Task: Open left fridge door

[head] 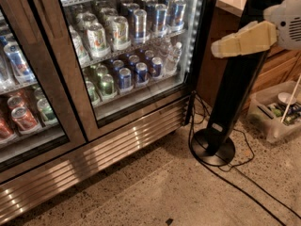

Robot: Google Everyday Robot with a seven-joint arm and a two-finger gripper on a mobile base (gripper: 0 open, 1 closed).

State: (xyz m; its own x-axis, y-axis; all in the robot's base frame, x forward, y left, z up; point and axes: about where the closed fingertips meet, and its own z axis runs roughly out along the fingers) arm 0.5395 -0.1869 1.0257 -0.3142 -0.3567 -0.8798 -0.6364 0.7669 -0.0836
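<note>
Both doors looked shut, so I judged it the approach step: the gripper point(235, 42), spread fully open, hung with the left fridge door point(26, 95) well off to its left, past the lit twin door point(136, 51), needing a long leftward reach.

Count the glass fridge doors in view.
2: the left fridge door, cut off at the left edge; the right fridge door, central. Others may lie off-frame. The gripper hovers at right.
</note>
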